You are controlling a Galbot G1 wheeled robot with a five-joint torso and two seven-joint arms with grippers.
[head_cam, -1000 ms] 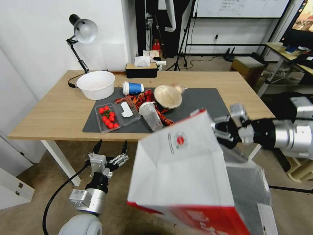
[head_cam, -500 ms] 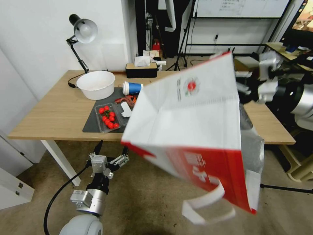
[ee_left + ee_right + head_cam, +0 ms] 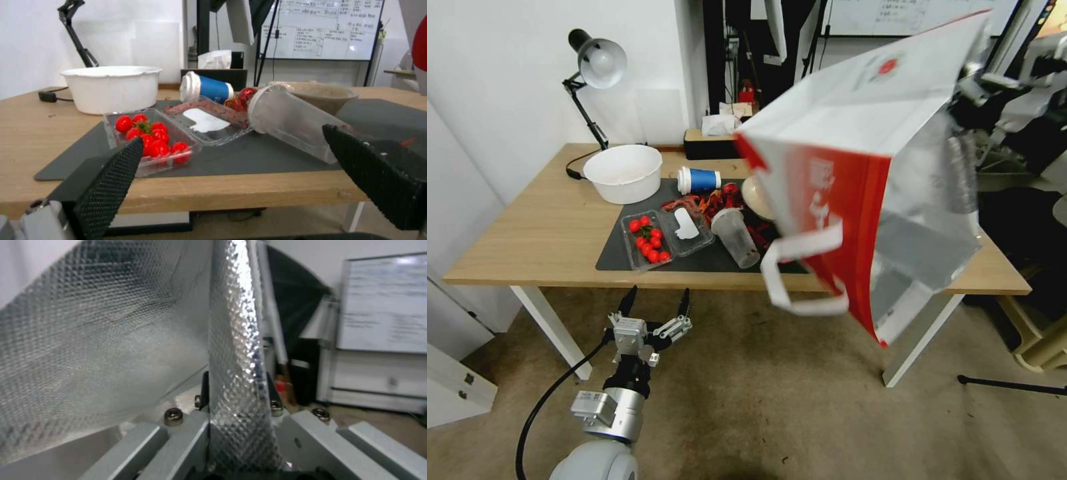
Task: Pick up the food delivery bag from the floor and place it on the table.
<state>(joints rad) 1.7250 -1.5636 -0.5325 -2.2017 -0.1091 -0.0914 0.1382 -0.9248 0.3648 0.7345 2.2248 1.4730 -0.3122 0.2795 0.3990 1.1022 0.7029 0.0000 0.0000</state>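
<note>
Head view: the food delivery bag (image 3: pixel 860 133) hangs tipped on its side in the air above the right half of the table (image 3: pixel 527 233), clear of the floor (image 3: pixel 760 413). Its red panel and one white loop handle face the camera, and its foil-lined mouth opens to the right. The right gripper (image 3: pixel 977 83) sits at the bag's upper far corner, largely hidden behind the paper, so its grip is hard to make out here. The bag also covers much of the brown bowl (image 3: pixel 757 197) and the right part of the dark grey mat (image 3: pixel 620 257). On the mat lie an open clear clamshell (image 3: pixel 657 240) with cherry tomatoes in its left half, a tipped clear plastic cup (image 3: pixel 737 237) and a blue paper cup (image 3: pixel 699 180) on its side. A white tub (image 3: pixel 624 172) stands at the far left; its contents cannot be seen. The left gripper (image 3: pixel 654 303) hangs low before the table's near edge, fingers spread wide and holding nothing.

Left wrist view: the left gripper's two black pads (image 3: pixel 106 190) frame the table edge, wide apart. The clamshell (image 3: pixel 169 133), clear cup (image 3: pixel 293 121) and tub (image 3: pixel 111 86) lie beyond. A red sliver of the bag (image 3: pixel 420 43) is cut off at the right.

Right wrist view: the bag's silver foil wall (image 3: pixel 231 373) runs between the right gripper's (image 3: pixel 238 396) closed fingers, pinched tight.
</note>
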